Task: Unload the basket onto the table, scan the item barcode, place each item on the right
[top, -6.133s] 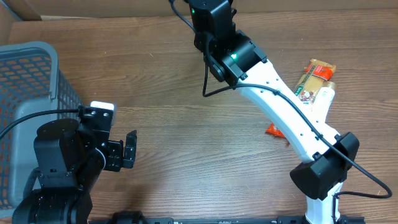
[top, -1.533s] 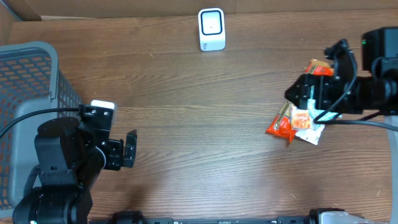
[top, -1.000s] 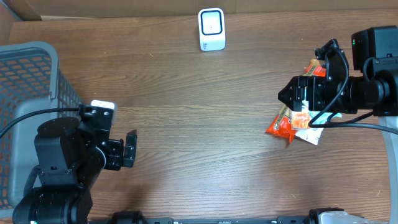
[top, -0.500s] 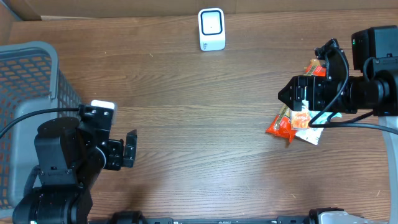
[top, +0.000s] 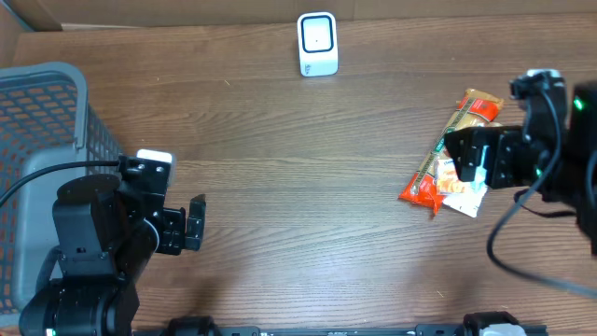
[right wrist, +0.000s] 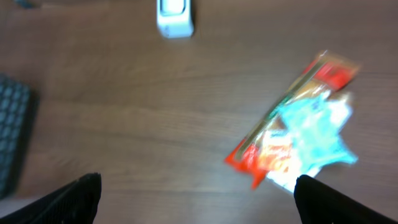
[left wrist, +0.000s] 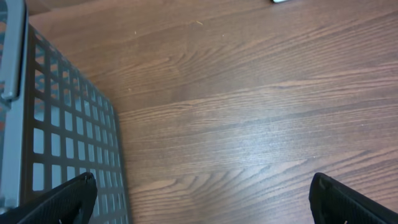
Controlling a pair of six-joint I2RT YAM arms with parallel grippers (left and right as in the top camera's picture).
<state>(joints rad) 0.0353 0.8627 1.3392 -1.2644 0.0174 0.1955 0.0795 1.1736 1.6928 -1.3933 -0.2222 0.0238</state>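
Note:
A long red and orange snack packet (top: 423, 189) lies at the table's right with a white and teal packet (top: 464, 193) partly over it. The blurred right wrist view shows the long packet (right wrist: 252, 163) and the teal packet (right wrist: 314, 134) to the right of centre. A white barcode scanner (top: 317, 43) stands at the back centre, and it shows at the top of the right wrist view (right wrist: 174, 17). My right gripper (top: 464, 159) hangs open over the packets and holds nothing (right wrist: 199, 199). My left gripper (top: 193, 224) is open and empty at the front left (left wrist: 202, 202).
A grey mesh basket (top: 56, 121) stands at the left edge, close beside the left gripper, and its wall (left wrist: 68, 137) fills the left of the left wrist view. Bare wooden table lies between the scanner and the packets.
My right arm has drawn back to the right, uncovering more of the packets. The right wrist picture is blurred by motion. The left arm and the packets have not moved.

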